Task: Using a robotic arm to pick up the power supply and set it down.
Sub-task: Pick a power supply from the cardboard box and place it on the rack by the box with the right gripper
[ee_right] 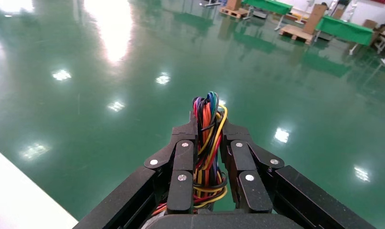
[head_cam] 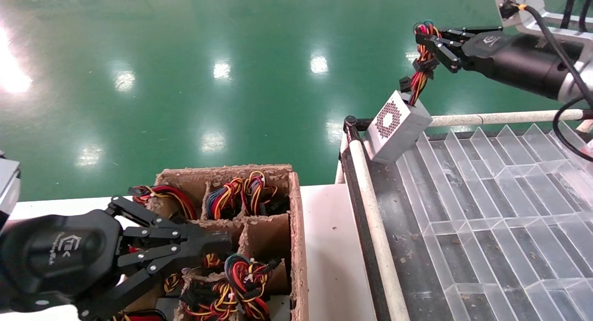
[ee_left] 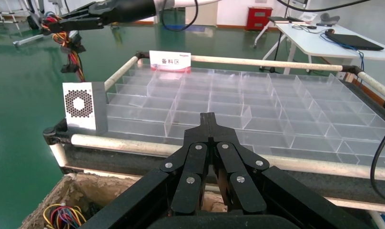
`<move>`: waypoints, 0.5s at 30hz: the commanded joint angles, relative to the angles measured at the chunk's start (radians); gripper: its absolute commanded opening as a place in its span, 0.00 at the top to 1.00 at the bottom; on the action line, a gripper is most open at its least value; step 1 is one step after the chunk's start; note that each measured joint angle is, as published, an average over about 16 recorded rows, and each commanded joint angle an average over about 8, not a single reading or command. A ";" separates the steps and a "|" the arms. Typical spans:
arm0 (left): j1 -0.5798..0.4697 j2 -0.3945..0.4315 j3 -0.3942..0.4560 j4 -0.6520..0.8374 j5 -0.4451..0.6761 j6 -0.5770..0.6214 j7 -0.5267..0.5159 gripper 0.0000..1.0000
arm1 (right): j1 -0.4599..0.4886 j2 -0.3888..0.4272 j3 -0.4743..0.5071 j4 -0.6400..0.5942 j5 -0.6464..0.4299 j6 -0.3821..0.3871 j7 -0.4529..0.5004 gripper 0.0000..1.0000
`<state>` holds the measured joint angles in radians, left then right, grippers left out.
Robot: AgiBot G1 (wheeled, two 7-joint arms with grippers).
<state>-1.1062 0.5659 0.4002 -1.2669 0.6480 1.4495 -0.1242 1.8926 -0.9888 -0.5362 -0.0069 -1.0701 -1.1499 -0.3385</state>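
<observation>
The left gripper (ee_left: 209,119) fills the foreground, its black fingers (ee_left: 198,157) pressed together. Straight ahead of its tips lies a tray of clear dividers (ee_left: 238,100) with white rails. Ahead and off to one side, the power supply (ee_left: 84,106) hangs at the tray's corner, perhaps touching it, by its wire bundle (ee_left: 66,45), clamped in the right gripper (ee_left: 55,22). Under the gripper sits a cardboard box (ee_left: 81,191)

One readable sign
A white card (ee_left: 170,61) with a red strip, reading 备料区, stands at the clear divider tray's (ee_left: 257,102) far rim.
</observation>
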 commanded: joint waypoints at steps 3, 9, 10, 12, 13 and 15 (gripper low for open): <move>0.000 0.000 0.000 0.000 0.000 0.000 0.000 1.00 | -0.005 -0.025 0.002 0.002 0.003 0.044 -0.009 1.00; 0.000 0.000 0.000 0.000 0.000 0.000 0.000 1.00 | -0.018 -0.055 -0.005 0.007 -0.007 0.046 -0.014 1.00; 0.000 0.000 0.000 0.000 0.000 0.000 0.000 1.00 | -0.020 -0.060 -0.006 0.007 -0.009 0.045 -0.014 1.00; 0.000 0.000 0.000 0.000 0.000 0.000 0.000 1.00 | -0.024 -0.068 -0.010 0.008 -0.014 0.041 -0.014 1.00; 0.000 0.000 0.000 0.000 0.000 0.000 0.000 1.00 | -0.026 -0.072 -0.012 0.009 -0.017 0.039 -0.014 1.00; 0.000 0.000 0.000 0.000 0.000 0.000 0.000 1.00 | -0.029 -0.079 -0.016 0.008 -0.023 0.034 -0.014 1.00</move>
<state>-1.1063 0.5659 0.4002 -1.2669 0.6479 1.4495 -0.1242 1.8655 -1.0644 -0.5531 0.0010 -1.0941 -1.1169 -0.3504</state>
